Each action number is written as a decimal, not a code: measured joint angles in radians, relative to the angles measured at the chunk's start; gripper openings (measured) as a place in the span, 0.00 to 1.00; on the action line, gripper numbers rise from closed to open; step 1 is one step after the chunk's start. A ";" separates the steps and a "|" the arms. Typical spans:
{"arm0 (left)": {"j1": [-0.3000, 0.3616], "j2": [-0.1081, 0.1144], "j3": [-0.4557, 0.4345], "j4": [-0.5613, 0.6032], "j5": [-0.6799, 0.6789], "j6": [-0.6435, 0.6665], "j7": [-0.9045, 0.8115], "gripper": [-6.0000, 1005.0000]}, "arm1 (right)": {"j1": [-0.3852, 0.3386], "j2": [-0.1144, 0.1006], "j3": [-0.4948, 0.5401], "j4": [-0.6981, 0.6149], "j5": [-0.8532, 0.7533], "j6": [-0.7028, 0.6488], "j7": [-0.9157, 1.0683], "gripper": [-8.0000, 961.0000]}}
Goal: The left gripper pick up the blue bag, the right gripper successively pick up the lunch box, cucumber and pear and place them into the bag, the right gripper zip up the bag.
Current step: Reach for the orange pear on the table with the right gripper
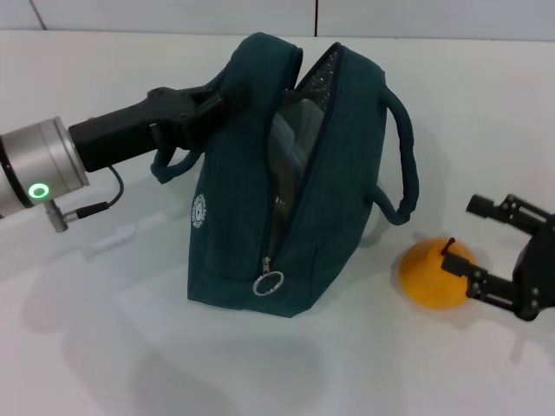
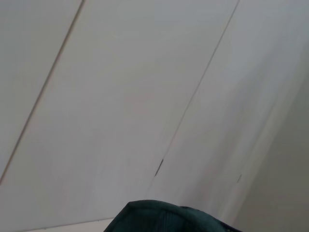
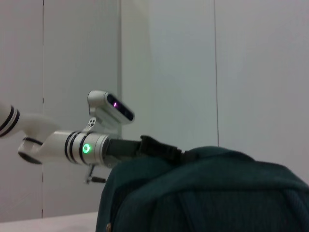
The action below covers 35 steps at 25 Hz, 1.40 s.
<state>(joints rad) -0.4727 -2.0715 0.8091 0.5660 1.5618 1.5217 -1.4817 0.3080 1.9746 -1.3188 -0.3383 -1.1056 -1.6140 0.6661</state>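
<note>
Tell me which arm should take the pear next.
Right. The right gripper is open, its fingers close to the pear on the table. The left gripper is busy holding the blue bag upright and open.

I see the bag (image 1: 286,182) standing mid-frame on the surface (image 1: 104,347), its top unzipped, a container inside. My left hand (image 1: 212,104) reaches in from the left onto its upper edge. Lower right, the pear (image 1: 434,276) lies beside my right hand (image 1: 464,238).
</note>
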 joint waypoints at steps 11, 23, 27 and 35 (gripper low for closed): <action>-0.013 -0.004 0.003 0.000 0.010 -0.002 0.000 0.05 | -0.009 0.026 0.000 0.029 -0.013 0.050 -0.050 0.74; -0.016 -0.004 0.001 0.000 0.014 -0.008 0.000 0.05 | 0.007 0.030 0.002 0.028 -0.011 0.097 -0.052 0.42; -0.017 -0.003 -0.001 0.000 0.014 -0.008 0.000 0.05 | 0.016 0.032 -0.007 0.028 -0.013 0.110 -0.049 0.43; -0.017 -0.002 -0.005 0.000 0.014 -0.011 0.000 0.05 | 0.018 0.033 -0.018 0.028 -0.013 0.111 -0.052 0.41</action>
<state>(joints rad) -0.4893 -2.0739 0.8045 0.5660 1.5755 1.5110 -1.4818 0.3265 2.0080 -1.3368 -0.3099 -1.1189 -1.5033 0.6141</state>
